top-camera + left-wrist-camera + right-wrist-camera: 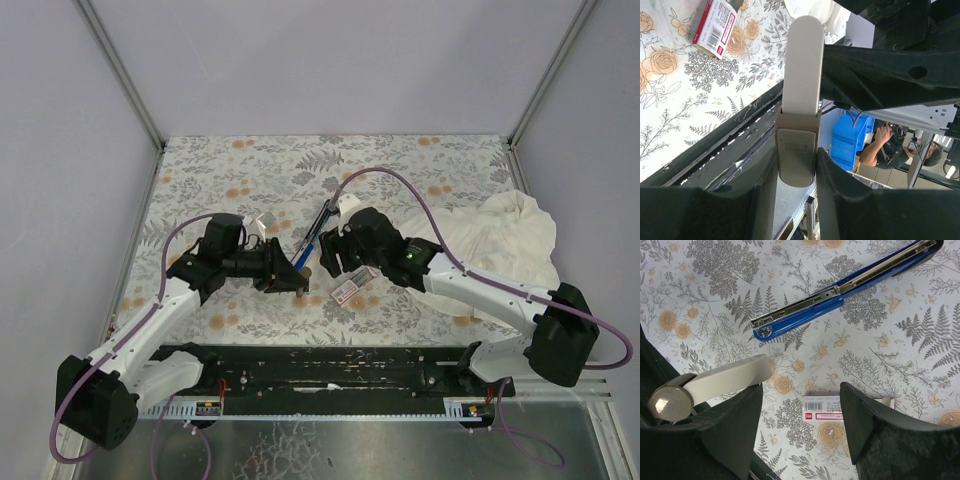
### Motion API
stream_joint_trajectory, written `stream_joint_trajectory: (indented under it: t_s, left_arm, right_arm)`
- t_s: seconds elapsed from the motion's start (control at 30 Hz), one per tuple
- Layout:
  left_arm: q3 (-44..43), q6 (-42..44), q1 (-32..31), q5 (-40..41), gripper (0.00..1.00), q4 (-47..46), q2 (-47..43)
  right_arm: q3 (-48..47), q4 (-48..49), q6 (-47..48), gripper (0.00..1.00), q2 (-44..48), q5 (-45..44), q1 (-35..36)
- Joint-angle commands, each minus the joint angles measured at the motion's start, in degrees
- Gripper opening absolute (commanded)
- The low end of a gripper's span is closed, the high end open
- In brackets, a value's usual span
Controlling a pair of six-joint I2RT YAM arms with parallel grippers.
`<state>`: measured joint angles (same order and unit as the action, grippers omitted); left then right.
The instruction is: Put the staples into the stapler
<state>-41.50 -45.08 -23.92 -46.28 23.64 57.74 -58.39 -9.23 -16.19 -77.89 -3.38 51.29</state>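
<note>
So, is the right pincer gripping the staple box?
No, the right pincer stands open over the staple box, which lies flat on the patterned table.

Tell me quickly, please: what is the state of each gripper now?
Left gripper: closed on a beige bar.
Right gripper: open, holding nothing, above the staples box.

Clad in white shells along the left arm (165, 310) and the right arm (480, 285), with black housings at each joint. Bulks out into a rounded black block (95, 400) at each shoulder. Carries a purple cable (400, 190) looped beside each arm. Shows a small green light (409, 256) near the right wrist. Ends in matte black at the left gripper (796, 165) and right gripper (800, 390), with broad wedge-shaped fingers (867, 425) (rough-grained plastic, thick at the root).
</note>
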Motion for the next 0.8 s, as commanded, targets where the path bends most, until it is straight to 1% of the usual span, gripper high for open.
stream_joint_trajectory:
  t_s: [0.0,0.07,0.13,0.27,0.4,0.5,0.53,0.57,0.67,0.77]
  left_arm:
    - [-1.2,1.4,-0.6,-3.9,0.0,1.3,-0.7]
    - [-0.8,-0.8,-0.5,-0.2,0.0,-1.2,-1.8]
    - [1.0,-4.6,-0.3,1.9,0.0,-7.0,-3.5]
    - [5.8,-12.6,0.0,2.2,0.0,-20.6,-3.1]
    - [6.2,-14.1,-0.4,1.9,0.0,-27.4,-1.3]
    - [4.9,-13.1,-1.1,1.8,0.0,-29.5,-1.7]
    - [4.5,-12.8,-1.4,1.7,0.0,-29.9,-1.8]
    - [4.2,-12.7,-1.7,1.3,0.0,-30.5,-2.0]
    - [4.2,-12.9,-2.5,0.3,0.0,-32.3,-2.7]
    - [4.4,-13.1,-3.2,0.1,0.0,-33.3,-3.7]
  right_arm:
    - [-3.8,4.5,-1.4,0.7,0.0,2.5,-0.7]
    - [-3.5,3.8,-2.8,0.7,1.3,3.1,-1.5]
    - [-2.9,2.4,-4.0,0.71,3.5,3.2,-2.2]
    - [0.7,0.6,-7.9,0.81,10.4,3.4,-3.7]
    - [6.7,1.9,-14.3,0.91,17.5,3.9,-4.5]
    - [11.0,6.8,-22.4,0.94,21.3,5.8,-4.7]
    - [12.1,9.5,-25.1,0.94,22.0,8.0,-4.7]
    - [13.4,12.8,-27.7,0.97,22.5,9.9,-4.7]
    - [15.9,23.8,-33.8,0.98,22.3,15.5,-4.7]
    - [16.1,29.7,-37.0,0.98,20.2,19.1,-4.7]
